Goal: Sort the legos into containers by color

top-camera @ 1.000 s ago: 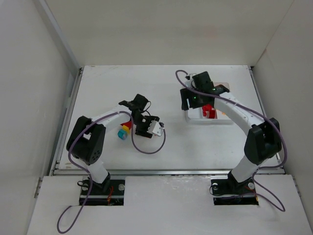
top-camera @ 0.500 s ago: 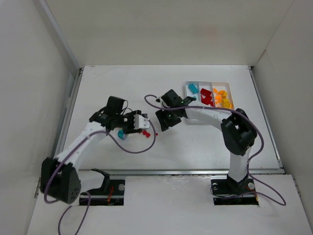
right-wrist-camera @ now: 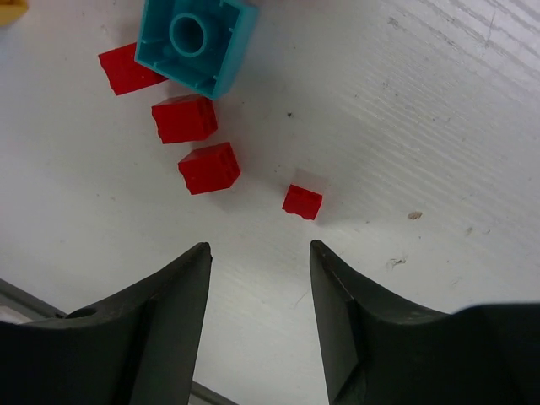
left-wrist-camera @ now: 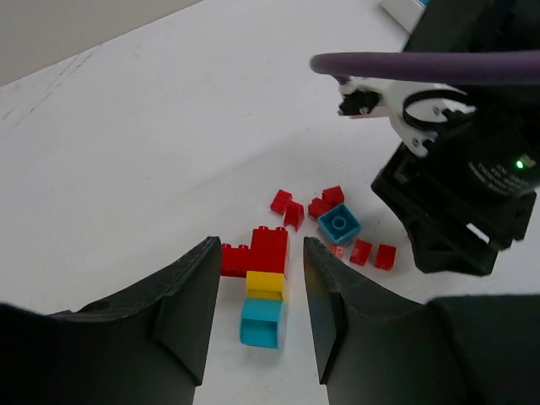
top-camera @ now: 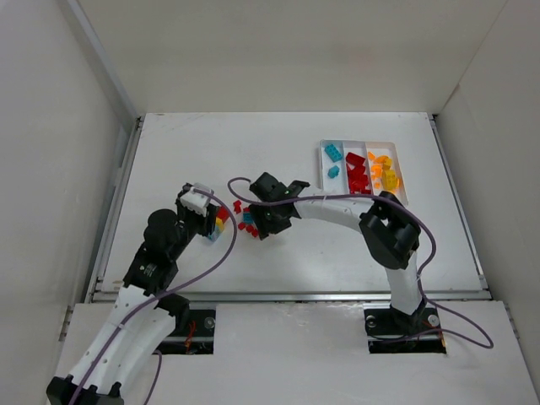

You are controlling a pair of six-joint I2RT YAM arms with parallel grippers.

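A joined stack of legos lies on the table: red brick (left-wrist-camera: 268, 251), yellow (left-wrist-camera: 266, 285) and teal (left-wrist-camera: 260, 321). My left gripper (left-wrist-camera: 261, 246) is open and is held well above the table, back from this stack (top-camera: 219, 223). Small red pieces (left-wrist-camera: 371, 253) and a teal brick (left-wrist-camera: 338, 224) lie just beyond. My right gripper (right-wrist-camera: 260, 249) hangs open above bare table, close to a tiny red piece (right-wrist-camera: 302, 202), two more red ones (right-wrist-camera: 209, 167) and the teal brick (right-wrist-camera: 196, 38). The white containers tray (top-camera: 354, 141) holds teal (top-camera: 333, 156), red (top-camera: 356, 169) and orange (top-camera: 384, 173) pieces in separate compartments.
My right arm's dark wrist and purple cable (left-wrist-camera: 439, 63) hang just past the loose pieces, close to my left gripper. White walls enclose the table on three sides. A metal rail (top-camera: 287, 295) runs along the near edge.
My right gripper has swung left from the tray to the loose red pieces. My left arm has pulled back and now faces the stack from the left. Both jaws have narrowed.
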